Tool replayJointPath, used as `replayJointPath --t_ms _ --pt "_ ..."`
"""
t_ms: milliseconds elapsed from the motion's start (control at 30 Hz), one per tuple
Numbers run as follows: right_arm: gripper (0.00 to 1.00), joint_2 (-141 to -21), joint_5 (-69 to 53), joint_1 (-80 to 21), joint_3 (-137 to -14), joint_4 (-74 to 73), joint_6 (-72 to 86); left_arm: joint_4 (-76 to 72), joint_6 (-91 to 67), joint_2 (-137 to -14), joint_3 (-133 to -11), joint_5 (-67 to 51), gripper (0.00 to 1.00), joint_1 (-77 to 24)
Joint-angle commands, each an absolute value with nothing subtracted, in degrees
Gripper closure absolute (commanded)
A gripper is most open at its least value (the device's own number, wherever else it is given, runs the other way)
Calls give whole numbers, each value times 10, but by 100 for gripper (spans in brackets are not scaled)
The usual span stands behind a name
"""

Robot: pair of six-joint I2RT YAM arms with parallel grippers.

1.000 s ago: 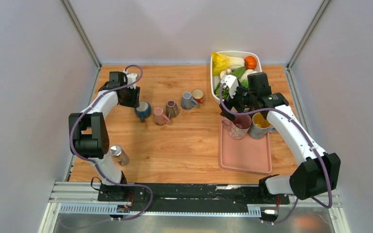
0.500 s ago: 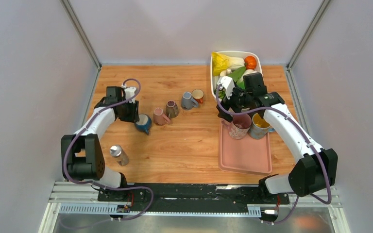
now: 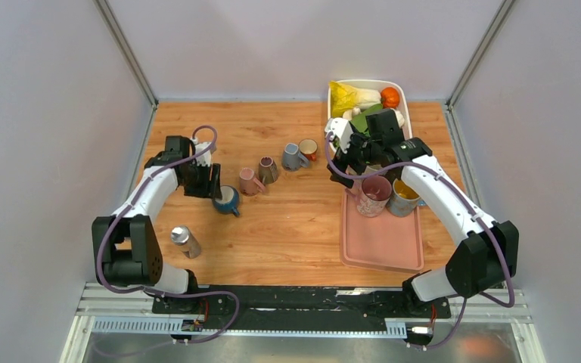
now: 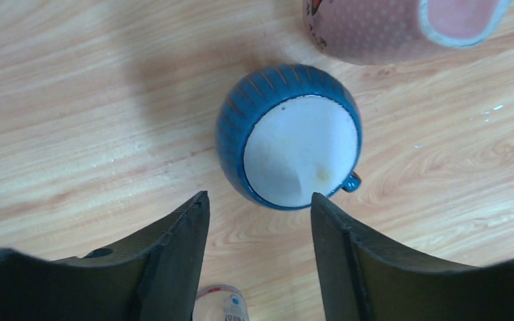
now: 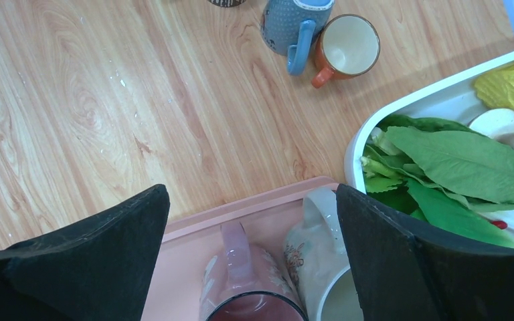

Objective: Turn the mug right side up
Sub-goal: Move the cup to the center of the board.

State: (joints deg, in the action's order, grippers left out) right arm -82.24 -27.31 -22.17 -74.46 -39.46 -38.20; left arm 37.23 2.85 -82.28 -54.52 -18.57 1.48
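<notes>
A dark blue ribbed mug [image 3: 227,201] stands on the wooden table with its white inside facing up; in the left wrist view [image 4: 288,154] its small handle points to the right. My left gripper [image 3: 215,184] is open. Its right fingertip overlaps the mug's near edge in the left wrist view [image 4: 260,200]. My right gripper [image 3: 343,172] is open and empty above the far left corner of the pink tray [image 3: 382,246], over a maroon mug [image 5: 254,294] and a cream mug [image 5: 321,267].
A pink mug [image 3: 250,181], a brown striped mug [image 3: 268,169], a grey-blue mug [image 3: 295,156] and an orange mug [image 3: 309,148] form a row mid-table. A silver can [image 3: 184,240] stands near left. A white tub [image 3: 331,106] of vegetables sits at the back right.
My left gripper has moved nearer, and the blue mug has shifted with it. My right gripper has drifted slightly left.
</notes>
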Motion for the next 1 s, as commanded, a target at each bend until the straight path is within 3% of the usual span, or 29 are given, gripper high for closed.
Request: replayJointPath --t_ms 0,133,300,500,967 --pt "0 -809 -290 -224 -761 -389 -428 445 166 -814 -636 -186 31 11" --pt "0 -785 -322 -223 -760 -381 -381 482 260 -863 -710 -206 29 13" --pt "0 -773 -377 -226 -718 -314 -332 529 330 -961 -754 -303 35 14" --pt "0 -743 -384 -226 -703 -320 -337 560 408 -996 -754 -299 37 14" --pt "0 -693 -364 -227 -627 -296 -299 501 191 -926 -624 -318 56 2"
